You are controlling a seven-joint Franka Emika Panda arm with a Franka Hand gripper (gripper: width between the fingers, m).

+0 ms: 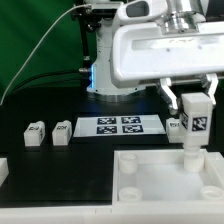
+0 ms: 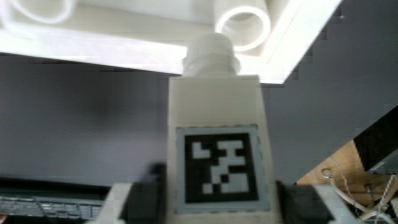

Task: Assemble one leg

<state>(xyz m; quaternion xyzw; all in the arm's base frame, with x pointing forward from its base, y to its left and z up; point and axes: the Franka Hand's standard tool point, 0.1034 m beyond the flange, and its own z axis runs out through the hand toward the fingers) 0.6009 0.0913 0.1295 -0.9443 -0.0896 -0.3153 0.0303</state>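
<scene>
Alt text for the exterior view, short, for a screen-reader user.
The robot's two-finger gripper holds a small white plastic rectangular leg with a black-and-white tag upright, its lower end at a corner of the large white square tray. On the black table, three more small white posts sit beside the flat white marker board.

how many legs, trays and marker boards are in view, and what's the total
leg: 4, one in the gripper at, two at the exterior view's left, one beside the board
tray: 1
marker board: 1
total: 6
</scene>
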